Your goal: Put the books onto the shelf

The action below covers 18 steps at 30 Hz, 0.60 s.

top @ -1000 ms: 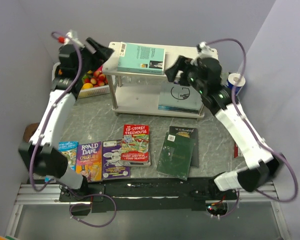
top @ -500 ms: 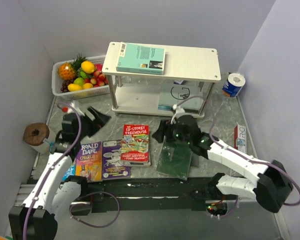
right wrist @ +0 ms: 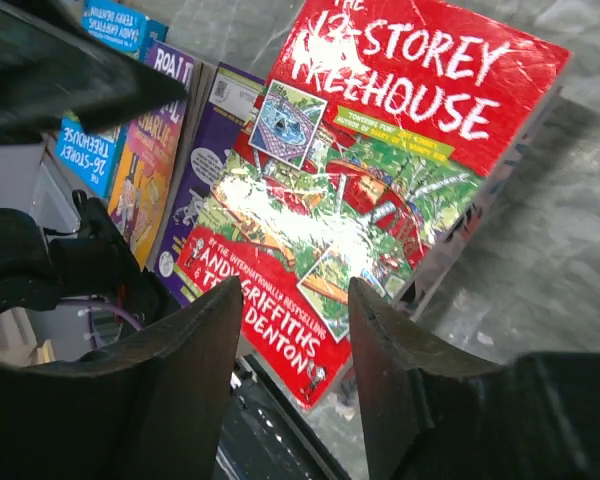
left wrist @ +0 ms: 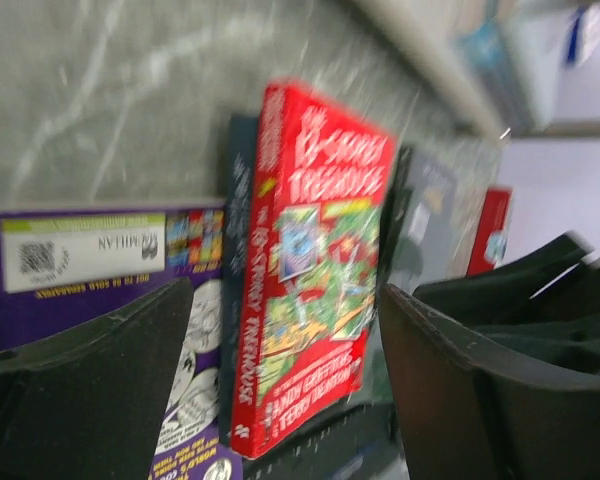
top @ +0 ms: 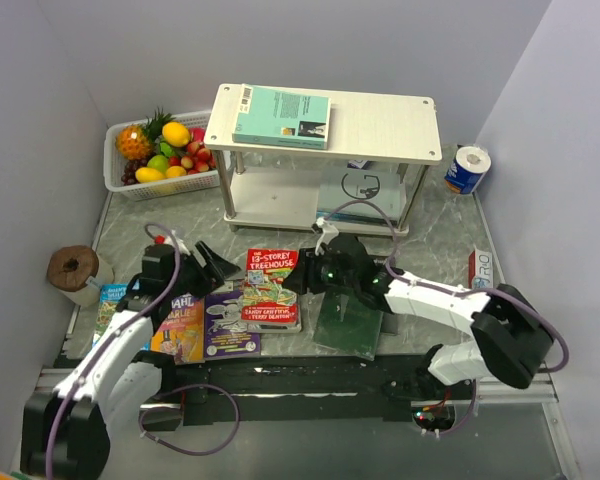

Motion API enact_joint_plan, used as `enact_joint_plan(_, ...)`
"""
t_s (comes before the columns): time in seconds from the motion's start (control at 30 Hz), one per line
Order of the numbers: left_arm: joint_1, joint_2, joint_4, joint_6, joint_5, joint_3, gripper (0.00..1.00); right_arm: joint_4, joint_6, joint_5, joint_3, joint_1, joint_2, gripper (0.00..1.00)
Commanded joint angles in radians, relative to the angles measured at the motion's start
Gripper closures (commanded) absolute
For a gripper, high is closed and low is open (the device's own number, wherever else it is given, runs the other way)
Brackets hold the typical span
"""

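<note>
The left gripper (top: 218,268) and right gripper (top: 298,280) were seen parted and empty at either side of the red book (top: 272,290), which was laid flat on the table (top: 180,225) before the shelf (top: 380,125).

Soft, even overhead light fills the top view, dimmer beneath the shelf (top: 380,125) top board. In the right wrist view, white glare burns the red Treehouse book (right wrist: 380,200). The left wrist view smears, softest toward two o'clock.
</note>
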Motion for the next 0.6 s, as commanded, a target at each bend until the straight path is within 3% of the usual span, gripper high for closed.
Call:
enact_joint_plan(0.0, -0.048, 0.101, 0.117, -0.047, 0.099, -0.042, 0.22, 0.045, 0.012, -0.013, 0.052, 0.003, 0.084, 0.50)
enact_joint_plan(0.37, -0.175, 0.286, 0.315, -0.078, 0.088, -0.057, 0.25, -0.041, 0.010, -0.017, 0.075, 0.002, 0.300, 0.57)
enact_joint_plan(0.43, -0.184, 0.315, 0.350, -0.084, 0.115, -0.068, 0.29, -0.033, 0.012, -0.022, 0.064, 0.005, 0.310, 0.58)
enact_joint_plan(0.47, -0.186, 0.323, 0.390, -0.087, 0.128, -0.077, 0.33, -0.031, 0.015, -0.023, 0.061, 0.005, 0.314, 0.58)
enact_joint_plan(0.5, -0.186, 0.331, 0.410, -0.090, 0.159, -0.082, 0.47, -0.030, 0.015, -0.025, 0.057, 0.003, 0.314, 0.58)
enact_joint_plan(0.57, -0.186, 0.328, 0.438, -0.098, 0.177, -0.090, 0.65, -0.031, 0.014, -0.023, 0.049, 0.002, 0.302, 0.58)
